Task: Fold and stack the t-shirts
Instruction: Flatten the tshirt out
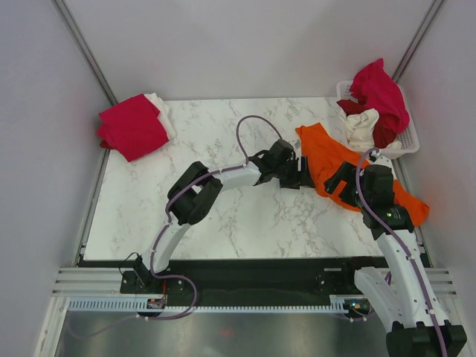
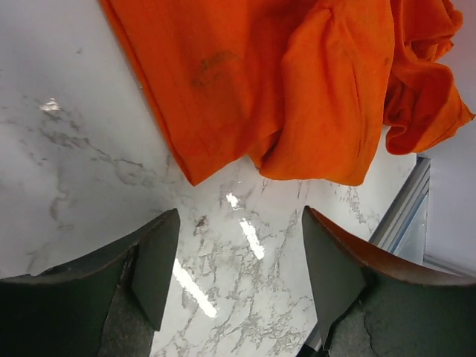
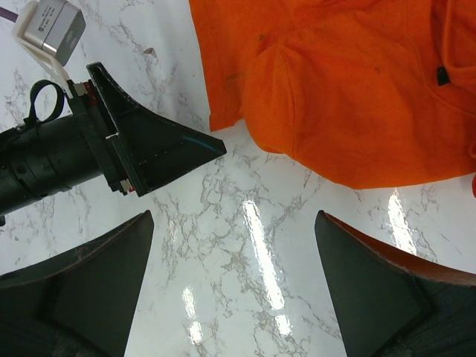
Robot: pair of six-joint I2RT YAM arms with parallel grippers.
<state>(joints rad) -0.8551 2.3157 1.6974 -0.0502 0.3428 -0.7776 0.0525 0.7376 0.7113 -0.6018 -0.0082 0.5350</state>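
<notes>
A bright orange t-shirt [image 1: 325, 155] lies crumpled and spread at the right side of the marble table. It fills the top of the left wrist view [image 2: 297, 82] and of the right wrist view [image 3: 349, 82]. My left gripper [image 1: 301, 172] is open and empty just at the shirt's left edge, above bare marble [image 2: 242, 253]. My right gripper [image 1: 339, 183] is open and empty next to it, at the shirt's near edge [image 3: 234, 253]. A folded crimson-pink t-shirt [image 1: 132, 126] lies on a white one [image 1: 161, 108] at the back left.
A white slotted basket [image 1: 410, 138] at the back right corner holds a dark red shirt [image 1: 381, 93] and a cream shirt [image 1: 362, 126]. The left gripper's finger [image 3: 160, 152] shows close in the right wrist view. The table's right edge rail [image 2: 405, 216] is near.
</notes>
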